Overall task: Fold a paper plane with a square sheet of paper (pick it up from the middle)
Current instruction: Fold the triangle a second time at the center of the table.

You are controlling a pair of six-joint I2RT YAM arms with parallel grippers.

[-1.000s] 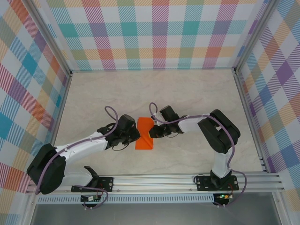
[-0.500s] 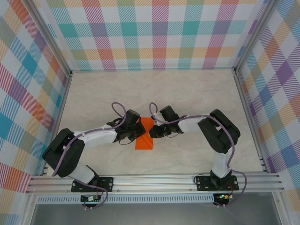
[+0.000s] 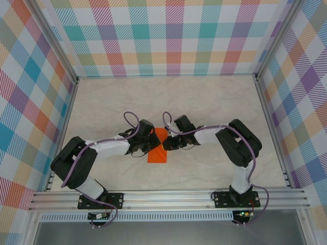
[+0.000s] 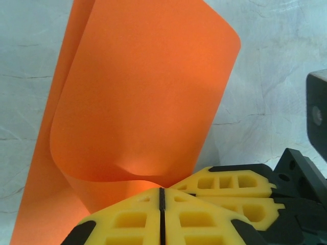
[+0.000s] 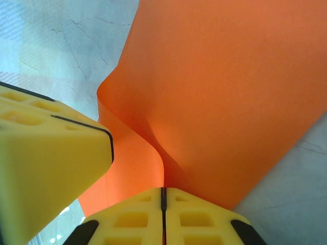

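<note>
Left hand [image 4: 161,199] has swung inward over the last second. It started at the left flank of the square sheet of paper [image 4: 143,92] and crossed toward the right hand [image 5: 163,201], its elbow following. The two sets of yellow pads now sit almost touching over the sheet's middle. The left jaws are pressed flat together, having closed a shade more on the way, and the paper's edge seems to be nipped in their seam. The right hand has held its place, clamped on the sheet, with a sharp pucker running down into its pads.

The paper has changed with the move. Its pinched waist has been carried sideways, and one side now rises in a soft, rounded curl over the other. The near part lies flat on the bench [image 3: 214,107]. This looks like the start of the first centre fold. Nothing is pressed into a crease yet, so the plane is far from formed.
</note>
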